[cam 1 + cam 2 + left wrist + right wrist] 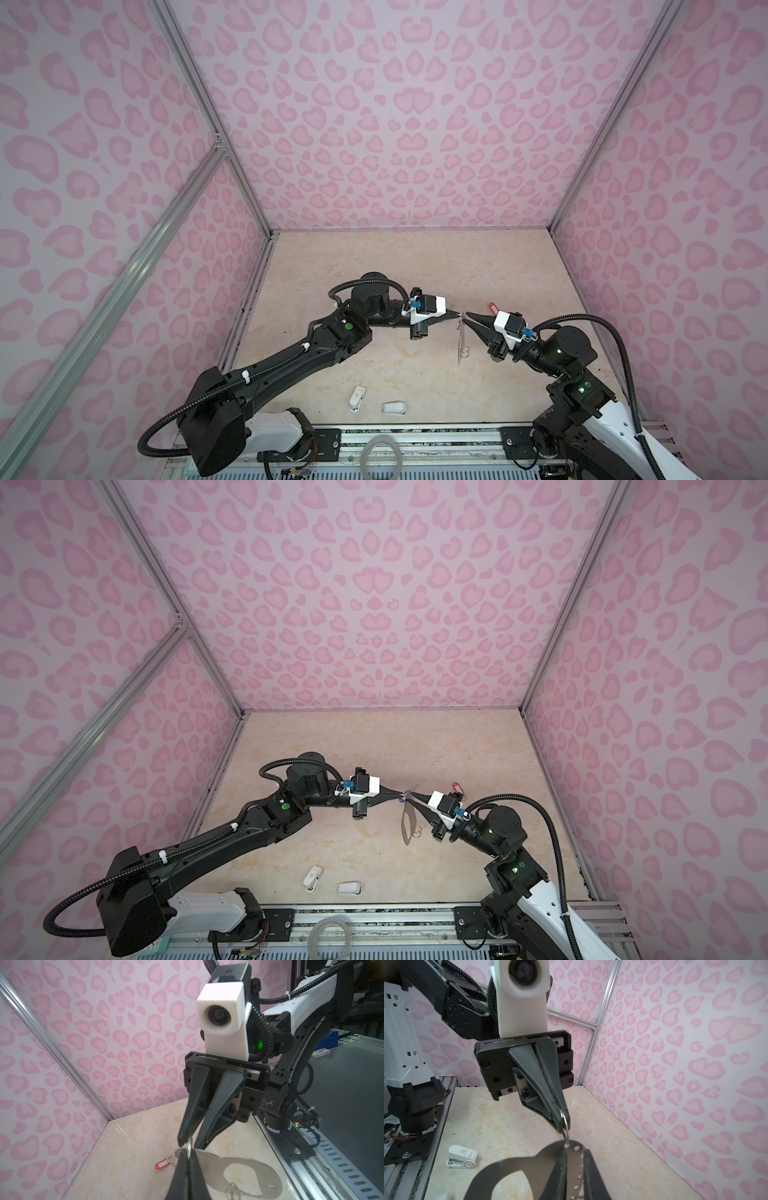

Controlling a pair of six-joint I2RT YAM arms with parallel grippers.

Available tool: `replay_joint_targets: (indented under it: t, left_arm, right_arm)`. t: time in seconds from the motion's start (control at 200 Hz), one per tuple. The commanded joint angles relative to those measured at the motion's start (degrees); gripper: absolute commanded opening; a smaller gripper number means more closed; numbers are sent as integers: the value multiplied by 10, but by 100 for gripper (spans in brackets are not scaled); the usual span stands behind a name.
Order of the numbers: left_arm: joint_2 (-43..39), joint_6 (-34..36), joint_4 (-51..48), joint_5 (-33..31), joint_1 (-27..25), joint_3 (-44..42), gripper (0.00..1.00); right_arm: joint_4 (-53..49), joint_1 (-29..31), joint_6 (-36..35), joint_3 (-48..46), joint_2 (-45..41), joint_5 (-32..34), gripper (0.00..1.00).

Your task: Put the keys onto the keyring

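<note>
The keyring [459, 345] [408, 823] is a thin grey plate with an oval cut-out, hanging on edge above the table between the two arms. My left gripper [458, 313] [188, 1152] is shut on a wire split ring [566, 1124] threaded through the plate's end hole. My right gripper [466, 318] [575, 1151] faces it, its fingers a little apart astride the plate's [542, 1159] holed edge and not pinching it. A key with a red-orange tag [493, 308] [164, 1164] lies on the table behind the right gripper. A blue speck [402, 799] shows at the fingertips.
Loose split rings [465, 352] dangle from the plate's lower end. Two white plastic pieces [357, 397] [395, 408] lie near the front edge. A pale grey hoop [381, 457] rests on the front metal rail. Pink patterned walls close in three sides.
</note>
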Motion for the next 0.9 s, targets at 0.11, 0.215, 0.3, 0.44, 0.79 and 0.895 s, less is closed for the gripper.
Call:
replay_joint_targets:
  t: [0.11,0.215,0.3,0.44,0.79,0.895]
  left_arm:
    - [4,-21,44,11,1,-7,3]
    - [7,-22,44,8,0,-9,3]
    - [7,-18,38,5,0,-10,3]
    - [5,-2,19,-18,0,-18,3]
    - [-8,-13,47,-17,1,-38,3]
    - [-10,-14,49,-7,1,-39,3]
  right_arm:
    - [15,2,9,11,19,-31,15]
    - [27,4,14,11,27,-33,15]
    - [33,4,16,14,34,-36,15]
    - [6,3,4,21,44,-31,17]
    - [-2,1,8,11,59,-31,15]
    - [3,0,9,13,63,-36,14]
